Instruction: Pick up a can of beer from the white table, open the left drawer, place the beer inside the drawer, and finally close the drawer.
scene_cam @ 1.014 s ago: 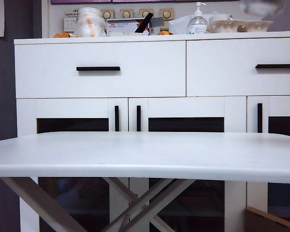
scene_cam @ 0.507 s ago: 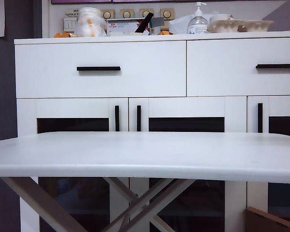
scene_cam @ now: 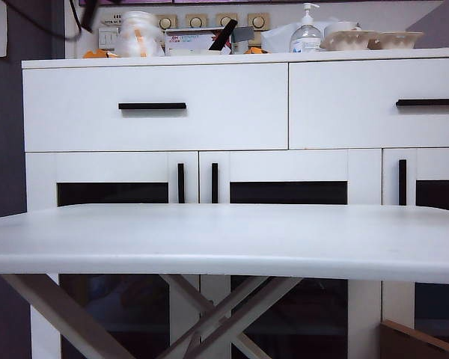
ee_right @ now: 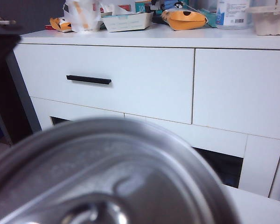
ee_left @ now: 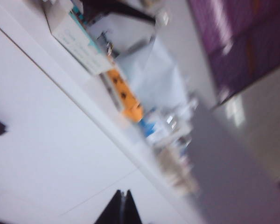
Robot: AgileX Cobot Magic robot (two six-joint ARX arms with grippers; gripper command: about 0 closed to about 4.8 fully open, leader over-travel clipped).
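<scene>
Metal of the can (ee_right: 107,182) is thin, smooth and slippery, so we judge it light but easy to dent; we should keep the hold on its round side, firm but gentle. In the right wrist view its end fills the foreground, so the right gripper, whose fingers are hidden, seems to clasp it. The left gripper (ee_left: 122,209) has its fingers pressed together, up near the cabinet top. The left drawer (scene_cam: 156,107) is closed; the table (scene_cam: 224,239) stands before it.
</scene>
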